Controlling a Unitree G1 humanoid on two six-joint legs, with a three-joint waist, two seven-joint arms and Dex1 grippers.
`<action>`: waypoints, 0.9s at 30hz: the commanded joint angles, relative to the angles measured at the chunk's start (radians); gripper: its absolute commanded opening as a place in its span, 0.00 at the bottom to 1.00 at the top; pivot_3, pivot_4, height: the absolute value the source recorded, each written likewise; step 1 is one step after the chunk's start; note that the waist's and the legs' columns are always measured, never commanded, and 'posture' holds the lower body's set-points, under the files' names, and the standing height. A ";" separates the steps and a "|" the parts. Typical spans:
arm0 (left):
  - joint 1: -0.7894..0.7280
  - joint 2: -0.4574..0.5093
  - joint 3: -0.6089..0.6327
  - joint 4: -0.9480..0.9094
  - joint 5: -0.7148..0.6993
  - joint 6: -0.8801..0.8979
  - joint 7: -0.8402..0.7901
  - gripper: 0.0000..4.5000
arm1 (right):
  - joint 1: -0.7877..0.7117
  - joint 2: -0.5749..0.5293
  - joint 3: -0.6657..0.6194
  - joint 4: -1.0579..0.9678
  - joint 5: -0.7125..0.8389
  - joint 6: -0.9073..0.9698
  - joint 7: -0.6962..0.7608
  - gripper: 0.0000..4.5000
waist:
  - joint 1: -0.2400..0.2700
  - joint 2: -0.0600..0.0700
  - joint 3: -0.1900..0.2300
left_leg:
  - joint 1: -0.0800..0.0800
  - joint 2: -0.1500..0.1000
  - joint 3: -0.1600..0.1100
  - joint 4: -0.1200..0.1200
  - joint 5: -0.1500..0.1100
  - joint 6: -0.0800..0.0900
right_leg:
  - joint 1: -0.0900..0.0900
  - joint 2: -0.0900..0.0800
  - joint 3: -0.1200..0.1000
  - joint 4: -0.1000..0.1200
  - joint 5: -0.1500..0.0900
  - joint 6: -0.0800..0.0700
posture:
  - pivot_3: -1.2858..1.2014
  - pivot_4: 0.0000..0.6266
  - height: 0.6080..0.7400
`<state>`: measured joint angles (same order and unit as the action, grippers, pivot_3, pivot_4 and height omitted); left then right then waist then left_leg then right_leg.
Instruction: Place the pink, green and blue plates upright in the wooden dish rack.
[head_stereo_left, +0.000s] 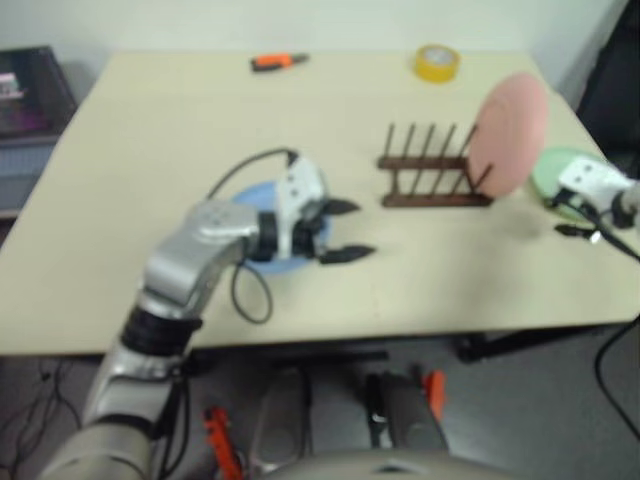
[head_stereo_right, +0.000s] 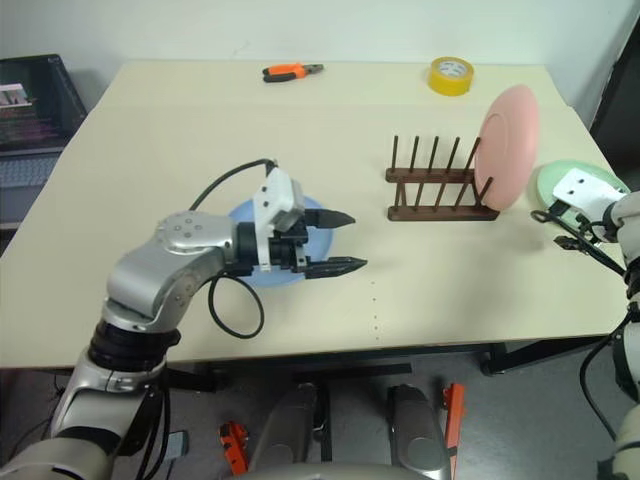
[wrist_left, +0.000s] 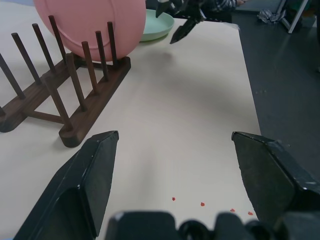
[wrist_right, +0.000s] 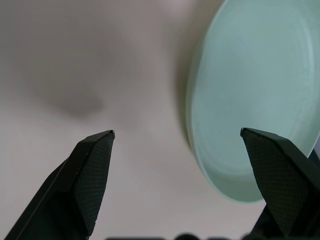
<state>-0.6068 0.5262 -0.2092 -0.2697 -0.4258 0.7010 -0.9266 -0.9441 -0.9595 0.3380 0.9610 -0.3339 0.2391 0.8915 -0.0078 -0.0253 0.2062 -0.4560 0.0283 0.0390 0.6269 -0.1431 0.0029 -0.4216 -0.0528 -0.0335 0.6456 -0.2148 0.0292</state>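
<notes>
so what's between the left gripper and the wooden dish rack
Nothing: bare table between the left gripper and the wooden dish rack, clearest in the left wrist view.

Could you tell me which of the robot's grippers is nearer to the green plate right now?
The right. The right gripper hangs open at the green plate's near edge, while the left gripper hovers open above the blue plate, left of the wooden dish rack.
</notes>
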 joint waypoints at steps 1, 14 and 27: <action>0.004 -0.011 0.002 -0.052 -0.013 0.003 0.013 0.89 | -0.045 0.008 0.000 0.055 -0.032 -0.049 -0.013 0.98 | -0.001 0.000 0.000 | 0.000 0.000 0.000 0.000 0.000 0.000 | 0.000 0.000 0.000 0.000 0.000 0.000 | 0.52 0.24 1.00; 0.043 -0.048 0.000 -0.085 -0.030 0.020 0.053 0.89 | -0.111 0.035 -0.002 0.198 -0.086 -0.127 -0.074 0.90 | -0.001 0.000 0.000 | 0.001 0.000 0.000 0.000 0.000 0.000 | 0.000 0.000 0.000 0.001 0.000 0.000 | 0.52 0.24 1.00; 0.049 -0.044 0.008 -0.091 -0.029 0.027 0.063 0.89 | -0.121 0.031 -0.006 0.229 -0.091 -0.160 -0.122 0.00 | -0.001 0.000 0.000 | 0.001 0.000 0.000 0.000 0.000 0.000 | 0.001 0.000 0.001 0.001 0.000 0.000 | 0.52 0.24 1.00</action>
<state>-0.5509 0.4791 -0.2119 -0.3153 -0.4385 0.7338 -0.8630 -1.0384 -0.9051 0.3499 1.1853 -0.4204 0.0889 0.7803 -0.0086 -0.0252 0.2061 -0.4545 0.0279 0.0391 0.6272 -0.1430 0.0030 -0.4204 -0.0525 -0.0328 0.6466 -0.2146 0.0293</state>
